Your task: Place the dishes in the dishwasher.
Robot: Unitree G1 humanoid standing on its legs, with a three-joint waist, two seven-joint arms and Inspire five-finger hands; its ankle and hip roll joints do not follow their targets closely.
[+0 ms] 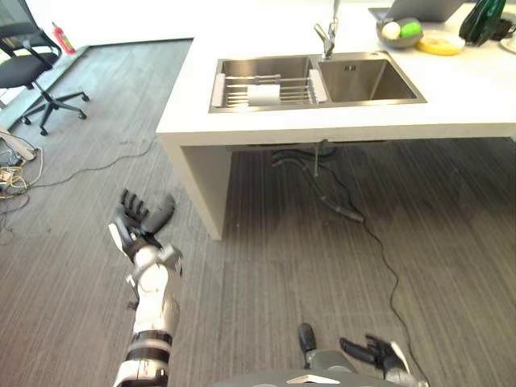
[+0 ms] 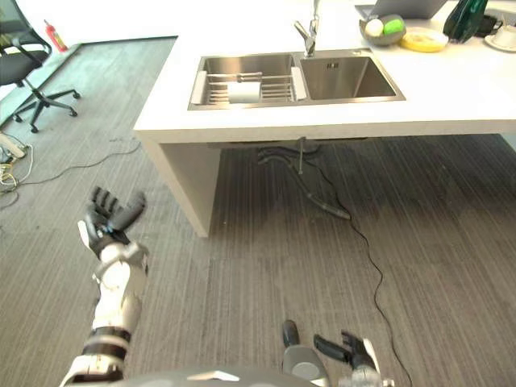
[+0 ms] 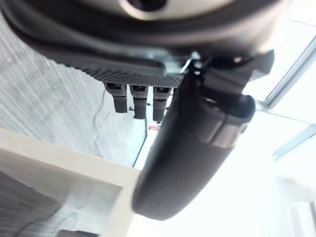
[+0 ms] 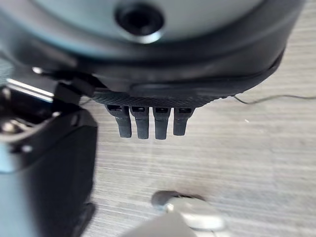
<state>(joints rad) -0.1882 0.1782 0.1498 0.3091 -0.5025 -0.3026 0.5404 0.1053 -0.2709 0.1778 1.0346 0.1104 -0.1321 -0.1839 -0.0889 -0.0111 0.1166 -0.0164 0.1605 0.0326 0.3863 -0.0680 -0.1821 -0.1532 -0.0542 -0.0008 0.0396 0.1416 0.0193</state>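
A: Where the head views look down, the left robot hand (image 1: pixel 139 219) hangs over the floor (image 1: pixel 274 266) with its fingers spread and holding nothing; the right robot hand (image 1: pixel 372 353) sits low, also spread and empty.

B: And the dishes?

A: A white dish (image 1: pixel 264 94) rests on the rack (image 1: pixel 266 89) in the sink (image 1: pixel 355 81), well ahead of both hands, up on the white worktop (image 1: pixel 451 105). Its leg (image 1: pixel 201 181) stands between the left robot hand and the sink.

B: Anything else?

A: A fruit bowl (image 1: pixel 400 32) and yellow plate (image 1: pixel 440 43) beyond the sink; an office chair (image 1: pixel 32 72) far off the left hand.

B: The wrist views?

A: Each shows straight fingers (image 4: pixel 148 123) over floor; the left one adds the worktop's edge (image 3: pixel 64 165).
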